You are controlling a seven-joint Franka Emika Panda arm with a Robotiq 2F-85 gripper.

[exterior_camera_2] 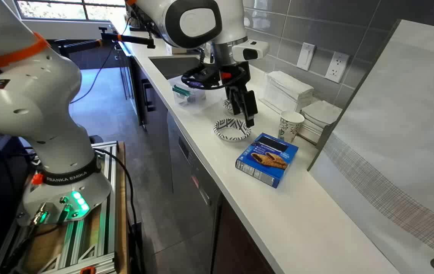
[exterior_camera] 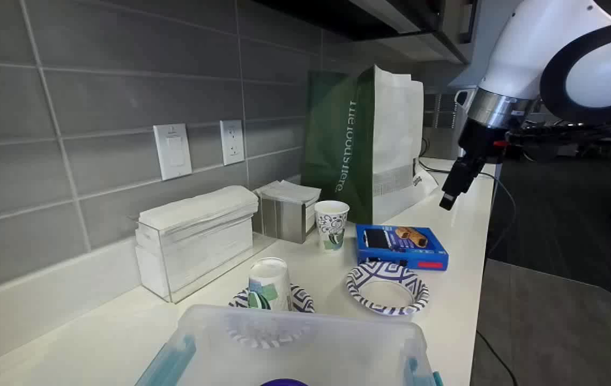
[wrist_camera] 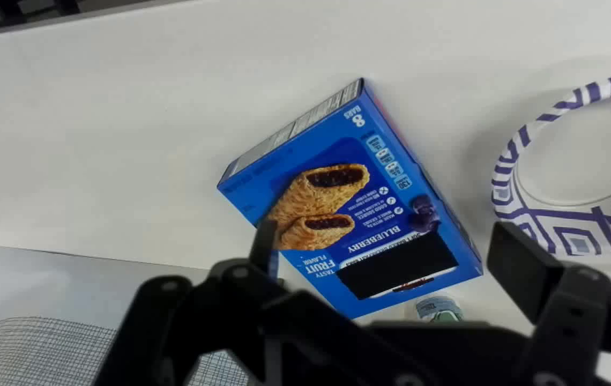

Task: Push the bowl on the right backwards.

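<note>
- Gripper (wrist_camera: 388, 254) hangs above the bench (exterior_camera_2: 308, 224), fingers spread wide, holding nothing.
- Blue-patterned bowl (exterior_camera: 388, 295) lies flat, nearer the bench's front edge than its wall edge.
- Blue box (exterior_camera: 402, 245) lies just beside the bowl, also toward the front edge.
- Upright cup (exterior_camera: 332, 228) stands near the box, on its wall-edge side.
- Bag (exterior_camera: 397, 128) stands by the wall edge.

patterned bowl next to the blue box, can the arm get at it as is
Probably yes: nothing covers the bowl, and the jaws hang open above the counter. Only the blue box crowds one side.
</note>
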